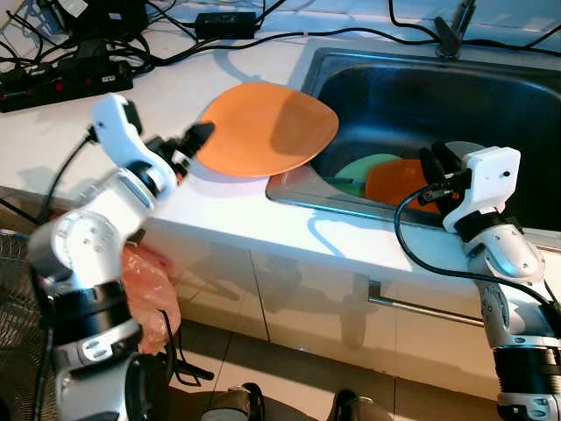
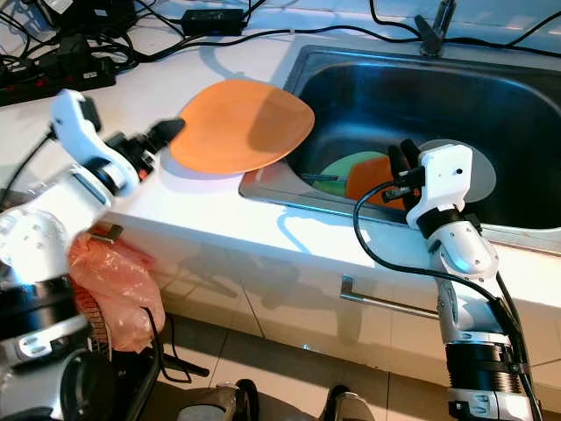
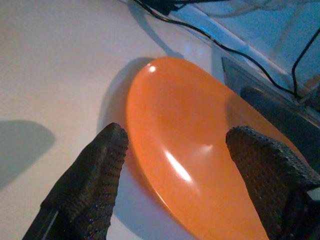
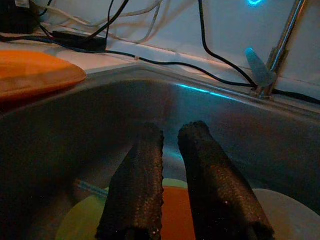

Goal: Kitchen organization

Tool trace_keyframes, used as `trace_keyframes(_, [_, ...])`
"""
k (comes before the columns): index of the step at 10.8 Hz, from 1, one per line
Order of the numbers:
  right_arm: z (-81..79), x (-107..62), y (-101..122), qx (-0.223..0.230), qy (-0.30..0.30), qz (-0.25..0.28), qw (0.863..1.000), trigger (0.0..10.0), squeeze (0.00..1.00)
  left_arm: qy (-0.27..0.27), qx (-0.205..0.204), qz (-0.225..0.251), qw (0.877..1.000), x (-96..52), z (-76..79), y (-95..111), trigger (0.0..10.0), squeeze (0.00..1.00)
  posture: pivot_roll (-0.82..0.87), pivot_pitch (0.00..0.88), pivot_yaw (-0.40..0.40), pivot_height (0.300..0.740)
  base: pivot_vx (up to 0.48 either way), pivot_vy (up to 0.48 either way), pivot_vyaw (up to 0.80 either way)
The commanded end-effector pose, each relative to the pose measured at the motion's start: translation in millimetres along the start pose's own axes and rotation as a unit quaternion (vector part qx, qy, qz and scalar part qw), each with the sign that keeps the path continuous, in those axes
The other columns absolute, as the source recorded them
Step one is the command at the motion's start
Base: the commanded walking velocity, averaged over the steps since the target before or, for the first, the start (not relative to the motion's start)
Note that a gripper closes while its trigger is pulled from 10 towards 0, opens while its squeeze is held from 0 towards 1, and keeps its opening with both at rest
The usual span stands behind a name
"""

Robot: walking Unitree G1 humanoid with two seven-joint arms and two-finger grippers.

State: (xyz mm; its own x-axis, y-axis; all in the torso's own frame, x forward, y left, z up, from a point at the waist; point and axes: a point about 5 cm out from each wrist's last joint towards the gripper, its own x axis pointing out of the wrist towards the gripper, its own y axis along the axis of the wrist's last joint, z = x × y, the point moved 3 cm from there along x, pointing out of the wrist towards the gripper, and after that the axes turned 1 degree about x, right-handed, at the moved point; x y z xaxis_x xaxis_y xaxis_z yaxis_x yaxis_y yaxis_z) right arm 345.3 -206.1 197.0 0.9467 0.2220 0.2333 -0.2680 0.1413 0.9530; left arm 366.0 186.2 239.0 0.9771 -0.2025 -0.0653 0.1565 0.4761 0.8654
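Orange plate [image 1: 267,129] lies on the white worktop [image 1: 53,140] with its far edge overhanging the rim of the stainless steel sink [image 1: 526,96]. The left gripper [image 3: 175,165] sits at the plate's near edge with its jaws spread wide, one finger on either side of the rim; the left wrist view does not settle whether the fingers touch the plate. The right gripper [image 4: 170,170] hangs over the sink basin with its jaws narrow, the two fingers nearly together and holding nothing.

Hazards, as judged from this position:
- The plate projects past the worktop edge. A push from the left gripper toward the sink could tip it into the basin onto the dishes below.
- The plate's surface is glossy, and a grasp on the thin rim alone could slip.
- The right gripper is above the basin, well clear of the stacked dishes. A downward move with the jaws narrow could strike them rather than take hold of one.
- Cables [image 1: 263,39] run across the worktop behind the plate and could snag a wide sweep.

Count:
- Plates on the worktop: one, orange.
- Dishes in the sink: three visible, a green plate [image 1: 359,168], a smaller orange plate [image 1: 394,182] lying on it, and a pale plate [image 2: 482,175] beside them.
- Taps: one tap [image 4: 280,47], at the back of the sink.
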Motion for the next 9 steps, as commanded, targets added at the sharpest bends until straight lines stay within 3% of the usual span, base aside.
trace_keyframes(1, [-4.6,-0.4,-5.6,0.007,0.011,-0.012,1.000,10.0,0.00,0.018,0.002,-0.008,1.000,-3.3,-7.3,-1.1,10.0,0.00,0.05,0.168,0.067,0.740,0.000,0.000,0.00])
trace_keyframes(4, [-6.4,0.6,-4.9,0.009,0.014,-0.011,1.000,10.0,0.00,0.032,-0.009,-0.041,0.999,1.6,-7.5,-16.6,10.0,0.00,0.05,0.166,0.064,0.740,0.000,0.000,0.00])
trace_keyframes(6, [-5.9,-0.1,-4.4,0.009,0.012,-0.010,1.000,10.0,0.00,0.036,-0.039,-0.066,0.996,11.7,-8.2,-31.0,10.0,0.00,0.03,0.163,0.068,0.740,0.000,0.000,0.00])
trace_keyframes(9, [-5.8,-0.6,-3.4,0.009,0.011,-0.008,1.000,10.0,0.00,0.025,-0.049,-0.075,0.996,21.4,0.4,-38.9,10.0,0.00,0.02,0.152,0.074,0.740,0.000,0.000,0.00])
